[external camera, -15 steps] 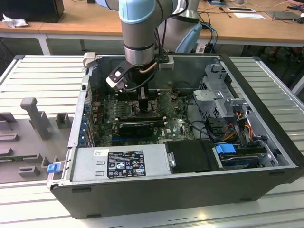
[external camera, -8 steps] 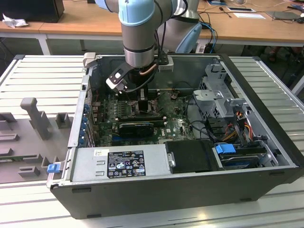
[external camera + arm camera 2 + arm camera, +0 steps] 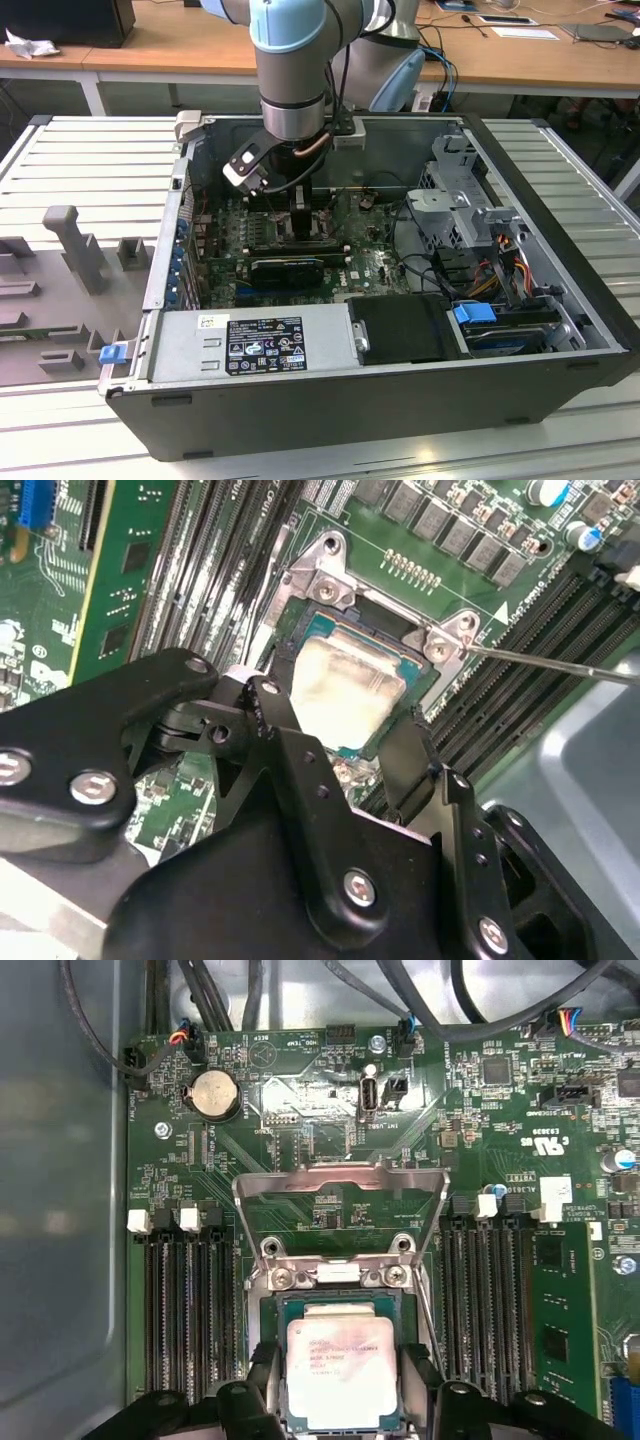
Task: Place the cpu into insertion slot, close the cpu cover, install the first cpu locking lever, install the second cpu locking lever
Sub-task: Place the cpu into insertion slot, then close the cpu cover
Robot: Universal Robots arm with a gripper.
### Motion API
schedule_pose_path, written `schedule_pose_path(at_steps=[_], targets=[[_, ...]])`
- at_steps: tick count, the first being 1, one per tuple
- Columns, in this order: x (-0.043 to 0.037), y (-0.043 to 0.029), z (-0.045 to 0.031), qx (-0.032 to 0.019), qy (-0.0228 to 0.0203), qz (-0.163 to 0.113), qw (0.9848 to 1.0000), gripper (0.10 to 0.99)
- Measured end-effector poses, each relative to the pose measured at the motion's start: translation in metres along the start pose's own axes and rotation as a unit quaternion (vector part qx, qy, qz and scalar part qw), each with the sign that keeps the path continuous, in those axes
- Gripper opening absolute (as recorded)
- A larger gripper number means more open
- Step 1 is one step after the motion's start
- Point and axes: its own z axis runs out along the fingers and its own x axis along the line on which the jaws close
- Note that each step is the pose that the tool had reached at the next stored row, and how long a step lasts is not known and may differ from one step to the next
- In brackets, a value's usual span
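In the first wrist view we saw the gripper (image 3: 342, 1392) open, with its fingers on either side of the cpu (image 3: 340, 1358). The chip lay in the insertion slot (image 3: 340, 1297), and the cpu cover (image 3: 420, 1173) stood open.

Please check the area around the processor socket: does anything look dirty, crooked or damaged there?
The cpu has only a pale reflection of light across its metal top, seen in both wrist views. It lies straight. The cpu cover is swung open, not damaged as far as shown.
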Motion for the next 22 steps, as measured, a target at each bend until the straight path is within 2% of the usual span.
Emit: schedule_pose_path(at_steps=[7,8,9,14,18,22], targets=[[0.0002,0.0010,-0.0106,0.0000,0.0000,0.000,1.0000,0.157],[0.0002,0.0010,-0.0111,0.0000,0.0000,0.000,1.0000,0.157],[0.0002,0.0010,-0.0115,0.0000,0.0000,0.000,1.0000,0.106],[0.0002,0.0013,-0.0144,0.0000,0.0000,0.000,1.0000,0.106],[0.0004,0.0019,-0.0215,0.0000,0.0000,0.001,1.0000,0.106],[-0.0002,0.0032,-0.0220,0.0000,0.0000,0.001,1.0000,0.106]])
